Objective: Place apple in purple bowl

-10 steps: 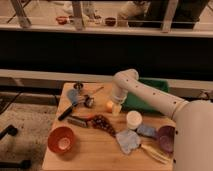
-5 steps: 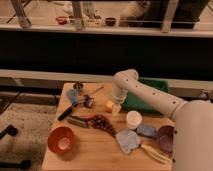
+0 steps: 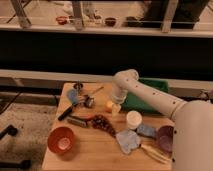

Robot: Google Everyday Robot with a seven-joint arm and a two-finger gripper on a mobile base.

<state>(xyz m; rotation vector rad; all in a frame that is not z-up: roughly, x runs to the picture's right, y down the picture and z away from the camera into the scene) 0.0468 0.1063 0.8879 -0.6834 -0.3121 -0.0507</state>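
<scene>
The apple is a small yellow-orange fruit resting on the wooden table near its middle. My gripper points down right beside the apple, on its right side, and stands open; its lower part touches or nearly touches the fruit, I cannot tell which. The white arm reaches in from the right. The purple bowl sits at the table's right edge, well to the right of and nearer than the apple, partly cut off by the robot's body.
A white cup stands between the apple and the purple bowl. An orange bowl sits front left. Utensils and dark items lie left of the apple, blue cloths lie near the front, and a green tray sits behind the arm.
</scene>
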